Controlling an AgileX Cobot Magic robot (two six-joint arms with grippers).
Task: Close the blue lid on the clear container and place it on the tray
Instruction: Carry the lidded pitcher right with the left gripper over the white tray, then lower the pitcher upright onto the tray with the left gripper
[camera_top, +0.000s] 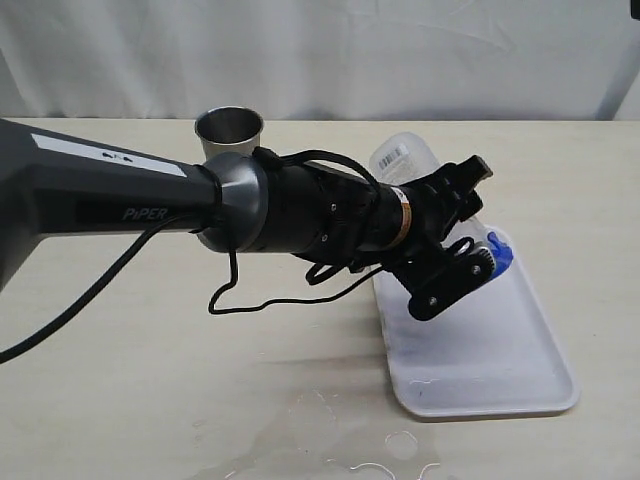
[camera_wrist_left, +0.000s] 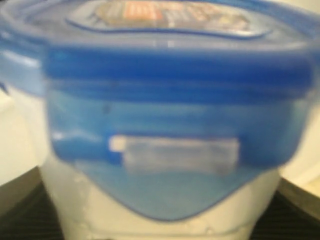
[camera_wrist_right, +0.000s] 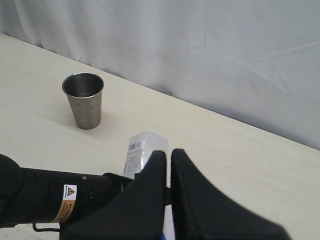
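Observation:
The clear container (camera_top: 405, 160) lies tilted over the far end of the white tray (camera_top: 500, 360), its barcode label facing up. The blue lid (camera_top: 500, 255) sits on its mouth, with one flap folded down over the side. My left gripper (camera_top: 468, 235) reaches across from the left and is shut on the container just below the lid. In the left wrist view the lid (camera_wrist_left: 175, 75) and the container's pale body (camera_wrist_left: 65, 200) fill the frame between the dark jaws of the gripper (camera_wrist_left: 160, 220). My right gripper (camera_wrist_right: 168, 155) hovers above, shut and empty, looking down on the container (camera_wrist_right: 137, 152).
A steel cup (camera_top: 229, 132) stands upright at the back of the table, left of the container. A puddle of spilled water (camera_top: 330, 440) spreads near the front edge, beside the tray's near corner. The left arm (camera_wrist_right: 50, 197) stretches across the middle of the table.

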